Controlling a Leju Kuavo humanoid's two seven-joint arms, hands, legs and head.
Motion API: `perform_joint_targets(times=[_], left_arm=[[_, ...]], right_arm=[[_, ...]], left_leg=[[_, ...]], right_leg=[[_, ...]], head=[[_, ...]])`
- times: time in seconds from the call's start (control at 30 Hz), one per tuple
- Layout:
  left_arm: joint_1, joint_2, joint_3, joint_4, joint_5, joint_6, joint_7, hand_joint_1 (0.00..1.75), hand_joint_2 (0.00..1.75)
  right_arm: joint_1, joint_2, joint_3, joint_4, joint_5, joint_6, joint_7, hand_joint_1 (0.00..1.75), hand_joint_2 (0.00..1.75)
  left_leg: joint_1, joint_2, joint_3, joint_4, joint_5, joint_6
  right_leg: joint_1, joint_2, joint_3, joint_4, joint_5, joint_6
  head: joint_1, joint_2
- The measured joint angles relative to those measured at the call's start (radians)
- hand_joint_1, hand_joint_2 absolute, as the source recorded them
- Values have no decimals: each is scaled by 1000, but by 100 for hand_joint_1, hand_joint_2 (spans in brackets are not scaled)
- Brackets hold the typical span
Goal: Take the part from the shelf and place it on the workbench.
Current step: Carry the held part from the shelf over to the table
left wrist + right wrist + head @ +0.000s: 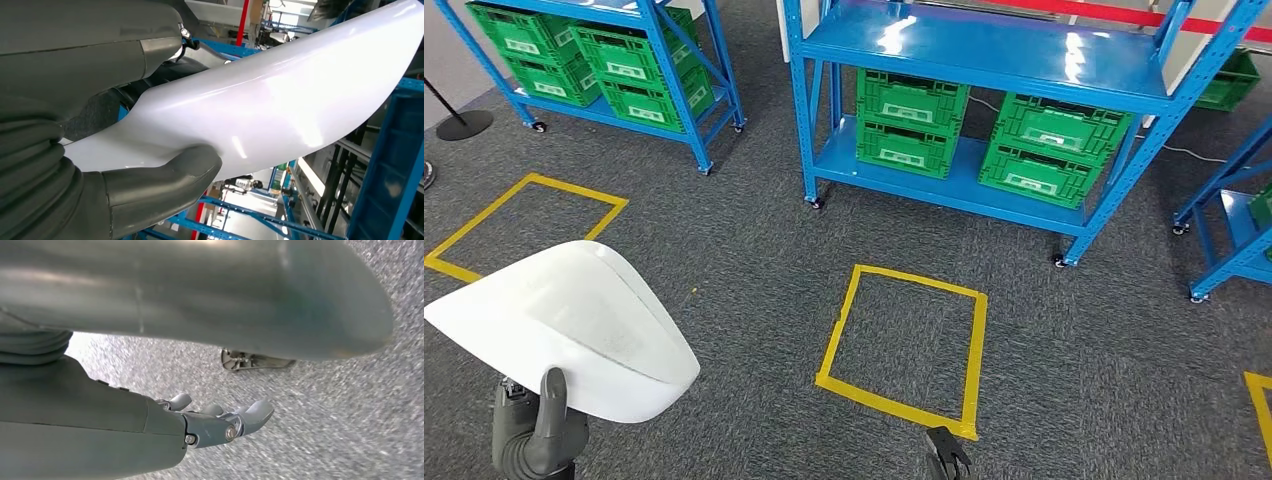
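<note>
The part is a large white curved shell [574, 325], held above the grey carpet at the lower left of the head view. My left hand [536, 430] grips it from below, thumb up against its near face. In the left wrist view the thick grey thumb [165, 182] presses on the glossy white shell [280, 95]. My right hand [948, 452] hangs low at the bottom edge of the head view. Its fingers [220, 417] are loosely extended over the carpet and hold nothing.
A blue shelf rack [994, 60] with green crates [911, 122] stands ahead, another blue rack [614, 60] at the far left, a third [1239, 230] at the right. Yellow tape squares [904, 345] mark the carpet. A black stand base [464, 124] sits at the left edge.
</note>
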Motion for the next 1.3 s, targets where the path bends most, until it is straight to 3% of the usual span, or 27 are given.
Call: perform_joint_targets(times=[0.03,0.1,0.17,0.23,0.3,0.33,0.37,0.4,0.47,0.5,0.53,0.6,0.67,0.73,0.8,0.83,0.87,0.93,0.97,1.03,1.1,1.13,1.2,1.23,1.3], left_arm=[[0,0,0,0,1,1,-1,175,175],[3,3,0,-1,4,3,-2,175,175],[4,6,0,0,7,4,-1,175,175],[-2,8,0,2,13,4,-1,175,175],[-3,8,0,6,14,7,-3,175,175],[-1,9,0,7,14,10,-6,175,175],[1,9,0,7,12,13,-10,175,175],[2,11,0,5,11,16,-12,175,175],[2,12,0,1,10,17,-16,175,175],[2,13,0,-2,10,18,-17,175,175],[3,13,0,-3,10,19,-18,175,175],[11,15,0,-8,10,26,-20,175,175],[20,17,0,-17,10,37,-23,175,175],[26,17,0,-23,14,49,-27,175,175],[40,18,0,-24,33,60,-34,175,175],[51,19,0,-25,47,64,-37,175,175],[62,21,0,-26,58,68,-40,175,175],[83,22,1,-33,67,72,-45,175,175],[90,22,1,-40,65,73,-47,175,175],[99,21,1,-57,62,74,-46,175,175],[103,18,1,-66,60,74,-36,175,175],[104,16,1,-67,60,73,-30,175,175],[98,10,0,-66,58,69,-23,175,175],[94,7,0,-65,56,66,-22,175,175],[87,2,0,-60,54,62,-21,175,175]], right_arm=[[0,0,0,0,-1,1,0,0,0],[0,0,0,0,-1,2,1,0,0],[-3,0,0,0,1,2,3,0,0],[-2,0,0,0,7,3,6,0,0],[3,0,0,0,11,3,2,0,0],[4,0,0,0,11,3,-4,0,0],[4,0,0,0,11,3,-10,0,0],[3,0,0,0,11,3,-15,0,0],[2,1,0,0,11,3,-19,0,0],[2,2,0,0,11,3,-20,0,0],[2,2,0,0,11,3,-22,0,0],[1,2,0,0,11,5,-27,0,0],[-1,2,0,0,15,9,-27,0,0],[1,2,1,0,19,12,-29,0,0],[5,1,1,0,15,13,-43,0,0],[6,0,1,0,13,12,-52,0,0],[7,0,1,0,14,11,-58,0,0],[4,-2,3,0,27,11,-61,0,0],[3,-2,5,0,33,11,-60,0,0],[1,-3,9,0,35,10,-57,0,0],[-1,-5,10,0,32,9,-51,0,0],[-2,-7,10,0,31,9,-47,0,0],[-3,-11,9,0,26,10,-44,0,0],[-2,-14,9,0,22,11,-46,0,0],[2,-19,9,0,14,12,-48,0,0]], left_leg=[[0,-11,-5,-1,3,-8],[3,-23,-13,-4,10,-22],[1,19,-34,33,-15,-30],[-2,81,-85,150,-84,-36],[0,103,-133,265,-135,-40],[0,106,-132,276,-133,-40],[0,111,-111,245,-113,-38],[-1,124,-70,179,-82,-34],[-9,175,9,40,-37,-20],[-13,193,30,3,-28,-13],[-16,198,33,-10,-26,-8],[-15,171,30,-16,-18,1],[-8,146,36,-29,-9,12],[-4,121,39,-34,-3,20],[-4,91,36,-31,-3,23],[-4,76,35,-29,-3,23],[-4,62,34,-26,-4,22],[-1,35,32,-16,-8,16],[0,21,28,-9,-11,10],[1,-1,18,-2,-11,-3],[3,-17,11,-6,-6,-17],[3,-8,7,-4,-6,-22],[2,45,-22,50,-38,-30],[1,76,-48,106,-68,-32],[3,102,-107,234,-123,-37]], right_leg=[[2,1,0,-4,-3,-5],[3,-24,0,-7,4,-21],[1,-47,0,-14,11,-35],[4,-73,-1,-16,13,-44],[7,-104,-4,-16,12,-46],[8,-118,-4,-16,12,-46],[9,-132,-3,-16,11,-45],[9,-145,-1,-16,10,-44],[13,-167,4,-15,6,-38],[15,-177,6,-15,4,-34],[16,-188,9,-16,3,-29],[16,-204,17,-20,1,-19],[14,-163,12,4,-21,-9],[12,-93,-35,106,-74,-4],[12,-67,-100,229,-115,-2],[11,-63,-116,253,-111,-1],[10,-61,-114,236,-87,0],[3,-37,-63,115,-16,1],[1,-19,-37,55,5,0],[1,2,-15,1,13,-5],[3,-17,-14,-4,17,-18],[3,-27,-12,-8,20,-25],[2,-50,-7,-16,26,-39],[4,-62,-7,-17,27,-43],[7,-87,-9,-17,26,-45]], head=[[0,0],[0,0],[-4,0],[-7,0],[-8,0],[-8,0],[-8,0],[-8,0],[-7,0],[-7,0],[-7,0],[-6,0],[-5,0],[-2,0],[0,0],[0,0],[0,0],[0,0],[0,0],[-1,0],[-1,0],[-2,0],[-5,0],[-6,0],[-7,0]])
